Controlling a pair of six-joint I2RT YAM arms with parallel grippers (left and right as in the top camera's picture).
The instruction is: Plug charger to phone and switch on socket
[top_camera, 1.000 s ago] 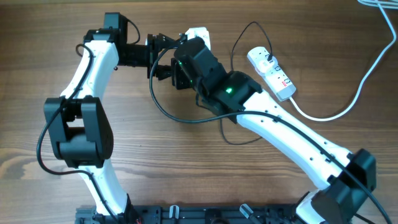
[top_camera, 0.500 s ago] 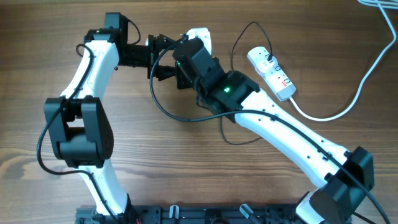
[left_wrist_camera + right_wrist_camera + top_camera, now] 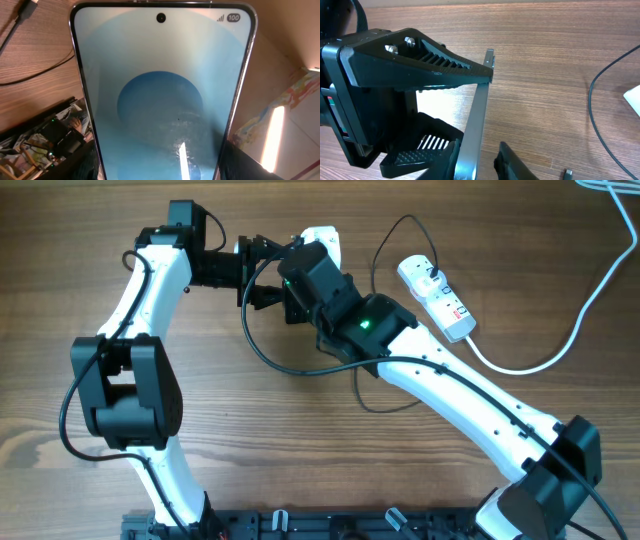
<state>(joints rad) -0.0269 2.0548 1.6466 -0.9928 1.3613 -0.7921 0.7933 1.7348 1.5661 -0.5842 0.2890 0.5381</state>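
My left gripper (image 3: pixel 262 272) is shut on the phone (image 3: pixel 160 95) and holds it off the table, its screen lit pale blue-teal with a round shape. In the overhead view the phone is hidden by my right gripper. In the right wrist view the phone (image 3: pixel 479 110) is edge-on. My right gripper (image 3: pixel 480 167) is open with one jaw on each side of that edge, the right jaw apart from it. The charger's thin black cable (image 3: pixel 262 352) loops on the table and its small plug tip (image 3: pixel 567 174) lies loose. The white socket (image 3: pixel 437 298) lies at the back right.
A thick white cord (image 3: pixel 560 350) runs from the socket to the far right corner. The charger cable (image 3: pixel 385 240) also arcs behind the socket and shows at the right of the right wrist view (image 3: pixel 592 100). Wooden table (image 3: pixel 480 220) all round.
My right gripper has edged very slightly closer to the phone. The left arm and the phone have stayed still.
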